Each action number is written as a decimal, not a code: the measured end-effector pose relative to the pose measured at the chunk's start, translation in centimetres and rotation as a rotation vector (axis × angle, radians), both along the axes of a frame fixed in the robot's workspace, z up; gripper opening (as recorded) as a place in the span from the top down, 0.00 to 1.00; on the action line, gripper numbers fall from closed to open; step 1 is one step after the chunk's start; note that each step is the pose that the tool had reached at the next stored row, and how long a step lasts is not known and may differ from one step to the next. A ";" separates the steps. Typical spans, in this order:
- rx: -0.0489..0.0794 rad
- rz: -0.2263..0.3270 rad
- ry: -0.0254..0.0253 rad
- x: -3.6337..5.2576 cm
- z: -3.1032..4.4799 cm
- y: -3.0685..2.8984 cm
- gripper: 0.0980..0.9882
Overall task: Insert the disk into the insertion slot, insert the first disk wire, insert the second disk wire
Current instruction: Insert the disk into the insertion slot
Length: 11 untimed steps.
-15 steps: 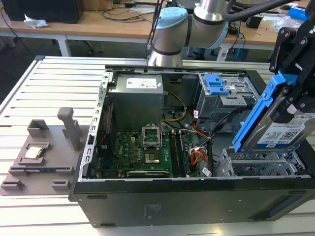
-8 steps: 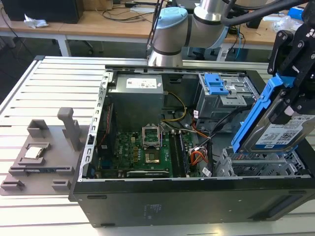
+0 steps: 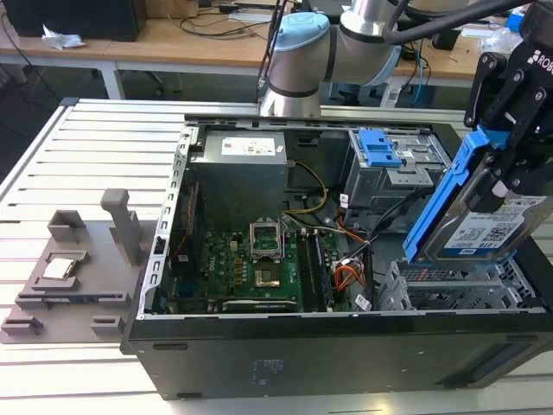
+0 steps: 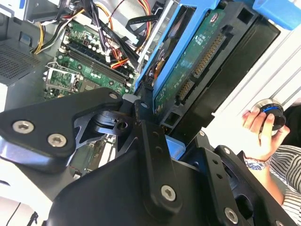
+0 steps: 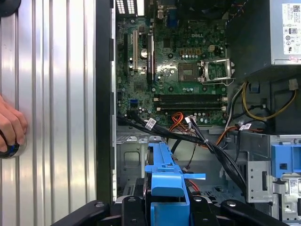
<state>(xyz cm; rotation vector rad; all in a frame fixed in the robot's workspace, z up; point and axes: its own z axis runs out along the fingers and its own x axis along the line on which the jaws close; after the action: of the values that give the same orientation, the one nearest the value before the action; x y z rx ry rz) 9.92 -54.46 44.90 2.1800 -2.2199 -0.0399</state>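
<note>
My gripper (image 3: 508, 169) is shut on the disk (image 3: 486, 226), a silver drive with a white label in a blue caddy (image 3: 439, 197). I hold it steeply tilted, above and clear of the case. Its lower edge hangs just over the insertion slot (image 3: 458, 292), a low silver perforated cage at the front corner of the case on the exterior view's right. The second wrist view shows the disk's green circuit-board underside (image 4: 197, 61) between my black fingers (image 4: 151, 141). In the first wrist view the caddy's blue edge (image 5: 165, 172) points at the silver bay (image 5: 132, 157). Loose black and orange cables (image 5: 188, 129) lie beside the bay.
The open computer case (image 3: 259, 354) lies on a slatted white table (image 3: 95, 147). Inside are the motherboard (image 3: 251, 264), a grey power supply (image 3: 238, 177) and a taller grey cage with a blue latch (image 3: 380, 149). A grey fixture (image 3: 73, 268) lies on the exterior view's left. A person's hand (image 5: 9, 132) rests on the table.
</note>
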 end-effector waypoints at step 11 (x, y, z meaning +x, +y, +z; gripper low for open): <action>0.000 0.000 0.0001 0.00 -0.63 0.00 0.70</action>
<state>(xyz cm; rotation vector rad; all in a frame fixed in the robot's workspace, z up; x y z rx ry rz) 9.92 -54.47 44.28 2.1800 -2.2200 -0.0401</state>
